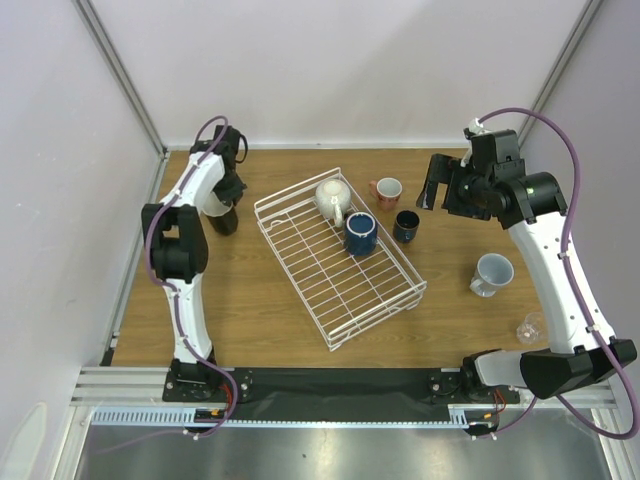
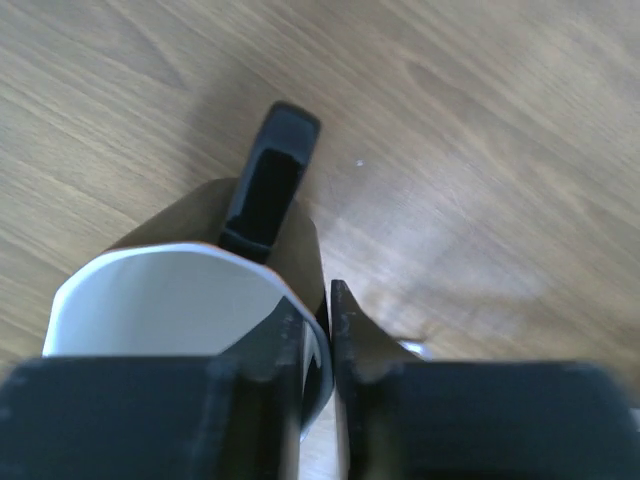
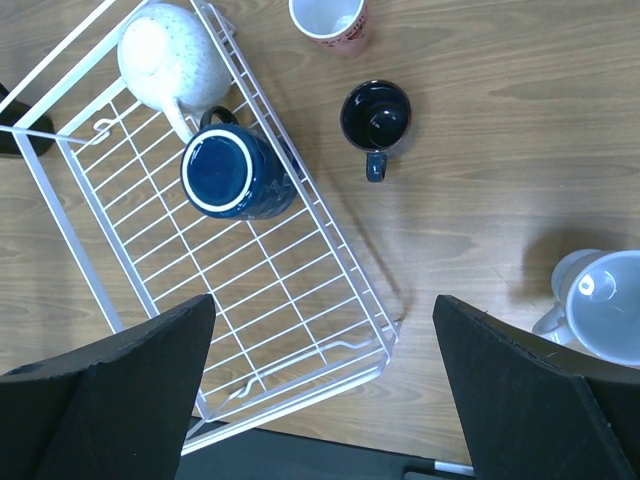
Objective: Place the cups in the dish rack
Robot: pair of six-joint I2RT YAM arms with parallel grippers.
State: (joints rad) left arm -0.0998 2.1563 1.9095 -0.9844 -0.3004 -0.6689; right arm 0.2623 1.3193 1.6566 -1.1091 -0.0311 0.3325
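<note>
The white wire dish rack (image 1: 385,292) lies mid-table and holds a cream-white mug (image 1: 331,198) and a navy blue mug (image 1: 360,233). A salmon-pink mug (image 1: 387,190), a dark navy mug (image 1: 406,226) and a pale grey-blue mug (image 1: 491,274) stand on the table to the rack's right. My left gripper (image 1: 228,205) is shut on the rim of the black mug (image 2: 150,300), white inside, left of the rack; one finger is inside and one outside. My right gripper (image 3: 325,390) is open and empty, high over the table just right of the rack. The right wrist view shows the navy mug (image 3: 222,172) and the dark navy mug (image 3: 376,117).
A small clear glass (image 1: 530,327) stands near the right arm's base. White walls close in the table at the back and both sides. The black mug's handle (image 2: 275,180) points away from the left gripper.
</note>
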